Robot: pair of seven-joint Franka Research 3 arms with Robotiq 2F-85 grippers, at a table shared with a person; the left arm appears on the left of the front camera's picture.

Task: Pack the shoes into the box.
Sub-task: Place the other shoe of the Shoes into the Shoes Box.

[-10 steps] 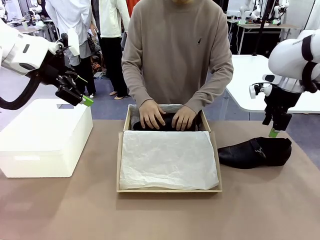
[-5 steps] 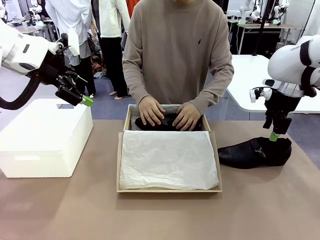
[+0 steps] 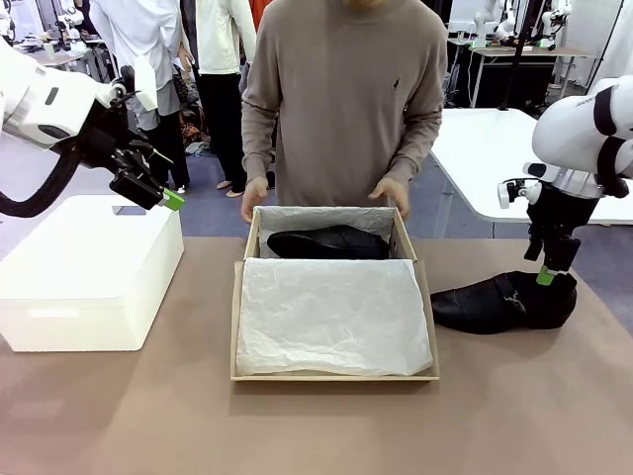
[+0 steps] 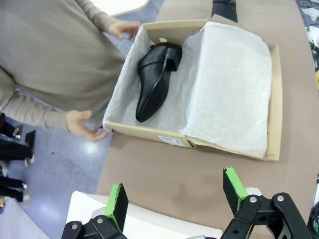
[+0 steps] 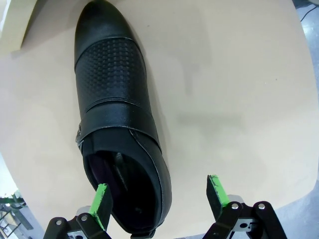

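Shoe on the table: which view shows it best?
Right wrist view: the shoe on the table is seen from above, toe to heel opening, the open right gripper above its heel end. Front view shows it side-on, right of the box. Left wrist view catches a dark end at the top edge.

Two shoes: one shoe inside the single box, the other shoe just right of it; one white bin left of it.
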